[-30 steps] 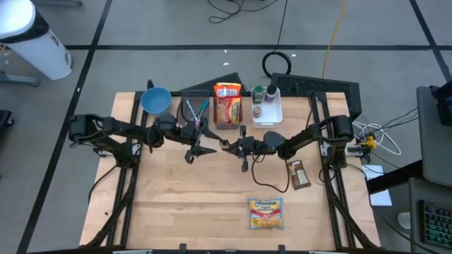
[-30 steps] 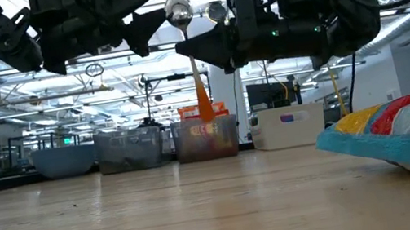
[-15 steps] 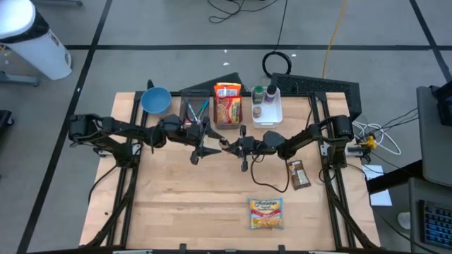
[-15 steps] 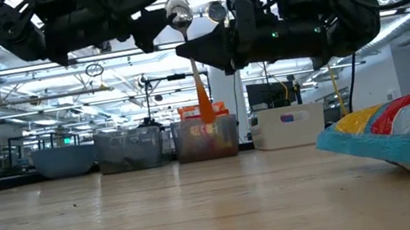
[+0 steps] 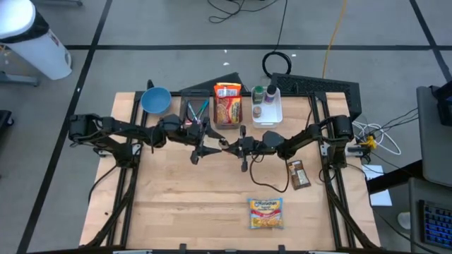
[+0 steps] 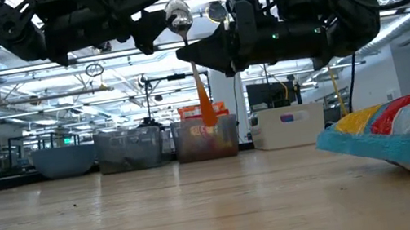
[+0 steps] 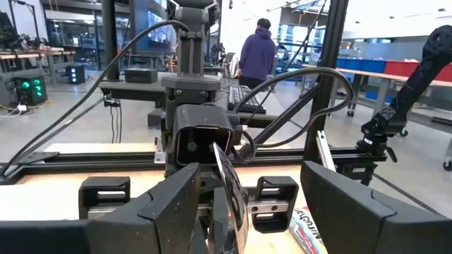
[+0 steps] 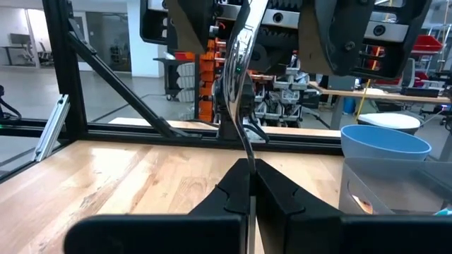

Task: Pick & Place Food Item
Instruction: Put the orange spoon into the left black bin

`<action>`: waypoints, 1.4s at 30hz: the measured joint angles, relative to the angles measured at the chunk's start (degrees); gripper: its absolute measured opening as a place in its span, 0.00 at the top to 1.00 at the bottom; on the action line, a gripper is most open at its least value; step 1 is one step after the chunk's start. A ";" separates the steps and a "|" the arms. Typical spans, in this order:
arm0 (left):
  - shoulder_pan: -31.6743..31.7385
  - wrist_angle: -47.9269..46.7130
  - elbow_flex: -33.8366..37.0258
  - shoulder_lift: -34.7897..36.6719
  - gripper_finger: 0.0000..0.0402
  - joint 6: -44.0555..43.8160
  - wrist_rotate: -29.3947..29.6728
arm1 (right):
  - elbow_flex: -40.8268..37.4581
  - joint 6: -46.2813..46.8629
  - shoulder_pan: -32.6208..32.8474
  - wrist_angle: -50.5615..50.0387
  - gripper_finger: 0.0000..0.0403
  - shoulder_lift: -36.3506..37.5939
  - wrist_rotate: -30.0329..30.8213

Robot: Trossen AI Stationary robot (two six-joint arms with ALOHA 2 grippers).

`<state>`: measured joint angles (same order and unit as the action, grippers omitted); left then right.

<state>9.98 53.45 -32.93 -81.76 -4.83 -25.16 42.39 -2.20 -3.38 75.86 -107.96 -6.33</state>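
Steel ladle (image 6: 190, 59), stiff, light, slippery; right gripper (image 5: 227, 145) pinches its handle at table centre; left gripper (image 5: 210, 143), fingers apart, brackets the bowl at nine o'clock.

High over the wooden table (image 6: 163, 212), my right gripper (image 6: 186, 49) is clamped on a spoon (image 6: 192, 67) whose shiny bowl points up and orange handle hangs down. My left gripper (image 6: 160, 11) hangs spread just beside that bowl. A noodle packet (image 6: 406, 133) lies close by, with bins (image 6: 207, 138) along the far edge.
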 joint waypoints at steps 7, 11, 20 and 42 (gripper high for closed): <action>0.00 -0.04 0.00 0.00 0.48 -0.31 1.16 | 2.13 -0.27 -0.03 -4.20 1.00 -0.01 -1.91; 0.00 -0.14 0.00 0.00 0.59 -0.38 1.26 | 3.04 -0.66 0.07 -6.45 1.00 -0.03 -2.89; 0.02 -1.16 0.00 0.00 0.77 0.00 1.14 | 3.08 -0.63 0.07 -6.33 1.00 -0.03 -2.74; 0.02 -2.02 0.02 0.02 0.93 2.82 -0.53 | 3.08 -2.09 0.05 -7.18 0.99 -0.03 -2.64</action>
<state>10.00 51.43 -32.91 -81.73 -2.01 -25.69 45.47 -4.29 -3.32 68.69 -107.98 -8.97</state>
